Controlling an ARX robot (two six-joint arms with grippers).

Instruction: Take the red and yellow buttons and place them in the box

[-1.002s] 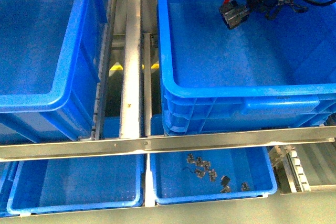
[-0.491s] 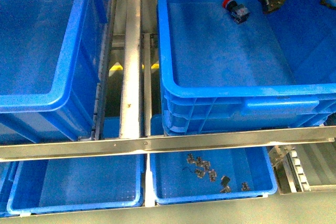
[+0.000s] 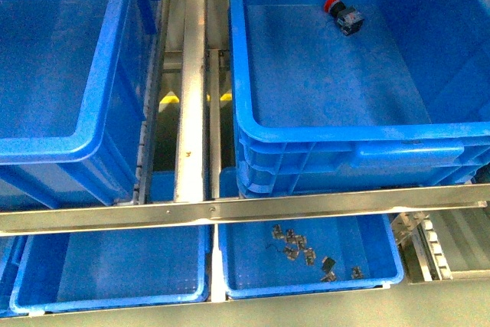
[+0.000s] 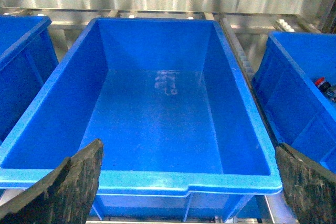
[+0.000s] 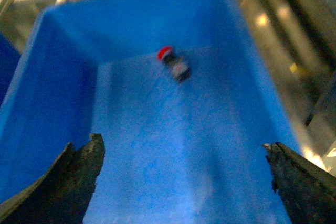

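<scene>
Lying in the box (image 3: 352,132), the red button (image 3: 342,13); left end effector (image 4: 189,146) and right end effector (image 5: 184,141) spread wide, empty.

Glossy smooth plastic box (image 3: 344,134), brushed metal rail (image 3: 191,74), shiny red cap on button (image 3: 342,14), left pincer (image 4: 187,150) pads (image 4: 73,182) rough, matt

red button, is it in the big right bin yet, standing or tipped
In, and tipped: the red button lies on its side on the floor of the box, near the far wall.
</scene>
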